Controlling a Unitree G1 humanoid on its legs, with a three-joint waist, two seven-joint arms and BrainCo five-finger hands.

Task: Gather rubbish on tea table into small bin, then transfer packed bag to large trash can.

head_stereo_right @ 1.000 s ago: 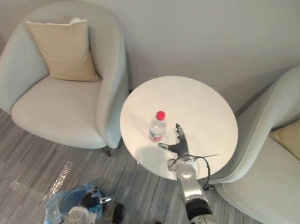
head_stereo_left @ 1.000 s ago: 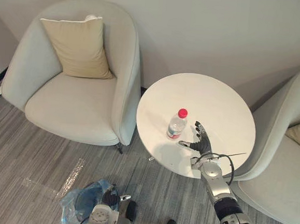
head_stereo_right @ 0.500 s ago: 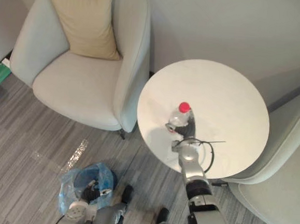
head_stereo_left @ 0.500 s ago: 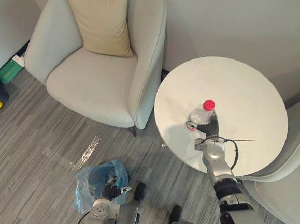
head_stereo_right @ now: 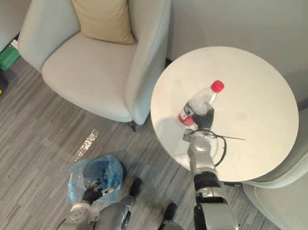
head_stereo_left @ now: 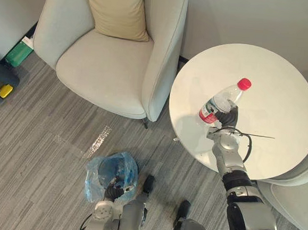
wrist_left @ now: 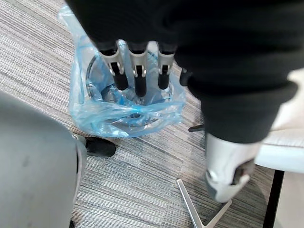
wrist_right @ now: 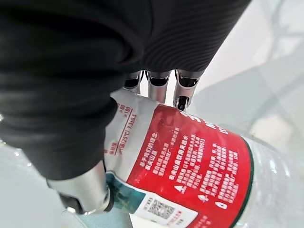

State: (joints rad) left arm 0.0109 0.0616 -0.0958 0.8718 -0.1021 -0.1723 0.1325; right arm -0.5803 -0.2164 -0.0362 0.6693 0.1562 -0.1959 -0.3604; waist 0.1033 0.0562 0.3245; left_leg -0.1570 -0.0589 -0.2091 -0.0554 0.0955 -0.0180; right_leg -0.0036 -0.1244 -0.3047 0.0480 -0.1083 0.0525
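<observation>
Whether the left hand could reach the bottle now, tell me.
Probably not: the left hand hangs low by the bin on the floor, while the bottle is tilted over the table, gripped in the right hand.

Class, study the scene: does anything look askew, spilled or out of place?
The bottle leans sharply, red cap on, because the right hand grips it over the table. Nothing is spilled.

Right hand [head_stereo_right: 204,120] grips tilted bottle [head_stereo_right: 198,102] over round table [head_stereo_right: 255,83].
</observation>
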